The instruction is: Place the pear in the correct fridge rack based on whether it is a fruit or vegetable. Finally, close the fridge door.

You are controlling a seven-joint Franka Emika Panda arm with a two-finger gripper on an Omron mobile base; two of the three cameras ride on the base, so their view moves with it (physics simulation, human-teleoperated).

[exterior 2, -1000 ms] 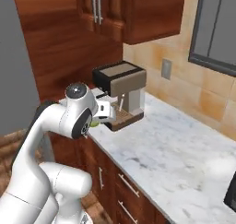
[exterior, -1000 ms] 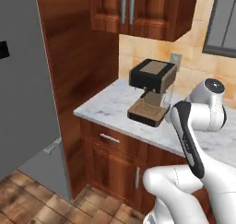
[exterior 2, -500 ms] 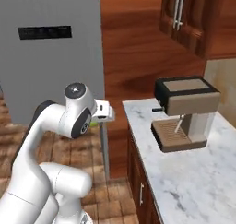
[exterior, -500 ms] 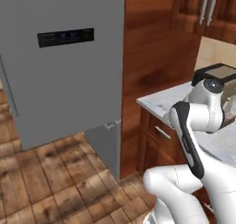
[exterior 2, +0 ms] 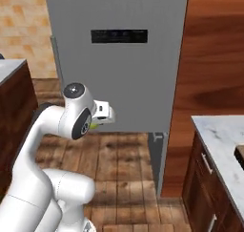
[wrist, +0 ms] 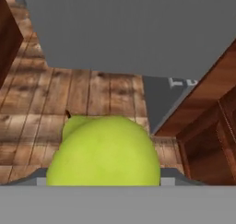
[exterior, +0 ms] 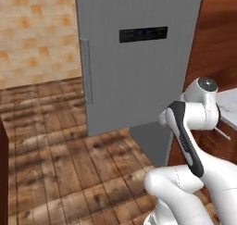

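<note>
My gripper [exterior 2: 106,112] is shut on the pear [wrist: 106,154], a bright yellow-green fruit that bulges large at the bottom of the hand view; a sliver of it [exterior 2: 94,126] shows under the hand in the right base view. The hand hangs in front of the fridge door [exterior 2: 119,68], a tall grey panel with a black display [exterior: 143,34] and a slim vertical handle [exterior: 85,71] on its left edge. The fridge rack is hidden behind the door. A lower grey fridge front [exterior: 152,143] shows beneath it.
A brown wooden cabinet wall [exterior 2: 214,59] rises right of the fridge, with a marble counter [exterior 2: 219,145] and drawers below it. Another counter end [exterior 2: 9,71] stands at the left. Wooden floor [exterior: 55,150] stretches in front, and a tiled wall [exterior: 37,34] lies behind.
The whole picture has swung left with the base: the coffee machine and counter slid out to the right and the fridge door came to the centre. The pear stays in the gripper.
</note>
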